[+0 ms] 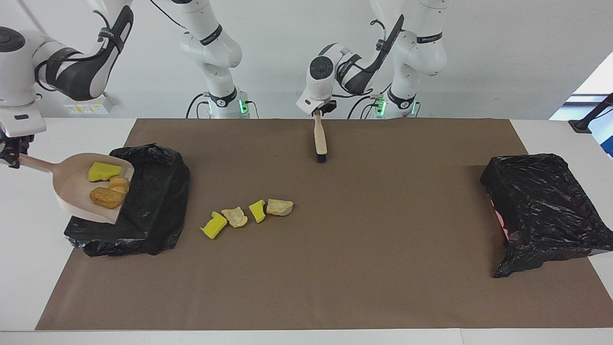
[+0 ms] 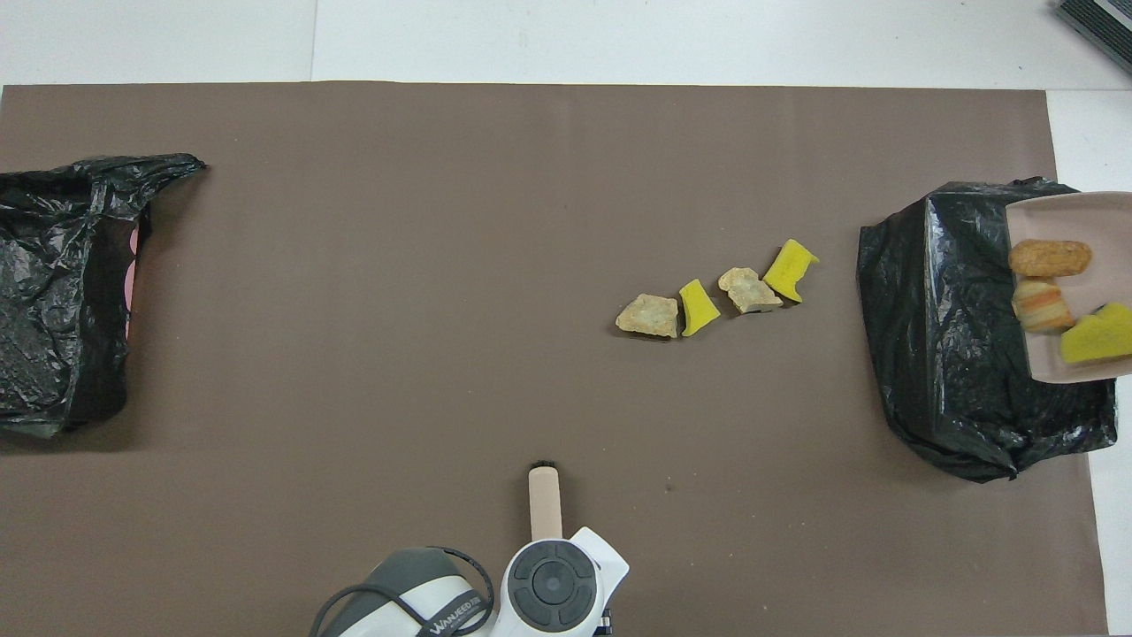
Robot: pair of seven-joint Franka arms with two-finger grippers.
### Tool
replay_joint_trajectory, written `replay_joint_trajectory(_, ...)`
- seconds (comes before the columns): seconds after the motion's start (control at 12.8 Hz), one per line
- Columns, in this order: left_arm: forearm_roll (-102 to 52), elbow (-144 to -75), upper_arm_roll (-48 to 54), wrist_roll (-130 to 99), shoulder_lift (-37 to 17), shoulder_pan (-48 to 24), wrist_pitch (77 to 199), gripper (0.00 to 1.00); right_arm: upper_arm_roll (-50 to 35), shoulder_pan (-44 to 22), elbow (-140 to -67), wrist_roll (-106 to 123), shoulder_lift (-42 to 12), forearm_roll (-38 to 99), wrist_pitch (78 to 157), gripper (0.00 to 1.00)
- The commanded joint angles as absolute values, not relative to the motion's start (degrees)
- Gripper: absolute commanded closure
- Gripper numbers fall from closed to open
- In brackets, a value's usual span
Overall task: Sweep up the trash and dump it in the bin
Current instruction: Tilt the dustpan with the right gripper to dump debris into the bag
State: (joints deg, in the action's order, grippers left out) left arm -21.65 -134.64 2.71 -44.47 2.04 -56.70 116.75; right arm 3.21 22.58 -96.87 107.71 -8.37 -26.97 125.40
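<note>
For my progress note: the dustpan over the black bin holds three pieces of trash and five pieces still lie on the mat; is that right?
Not quite: four pieces lie on the mat, not five, as the facing view shows. The dustpan over the black bin does hold three.

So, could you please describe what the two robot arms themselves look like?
Both arms are glossy white, rounded segments with dark grey joint sections and black cables looped alongside. Black bands with white lettering ring the lower links, and green lights glow at the bases. The left hand and right hand are black.

Dustpan (image 2: pixel 1074 292) over black bin bag (image 2: pixel 946 327) — four trash pieces (image 2: pixel 716 296) on mat (image 2: pixel 442 265).
</note>
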Motion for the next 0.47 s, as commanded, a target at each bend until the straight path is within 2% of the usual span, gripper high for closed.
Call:
replay_joint_trajectory(0.0,-21.36,-133.60,1.76,-41.58,2.02,-56.34,117.07,0.00,2.90,22.41,-99.05,109.69,-7.21,-32.06,128.92,1.00)
replay_joint_trajectory(0.39,-7.76,-124.74,1.76,-31.66,0.71,-45.64,116.72,0.00,2.20,20.22,-100.10,108.90,-6.24,-40.77,129.99,1.00)
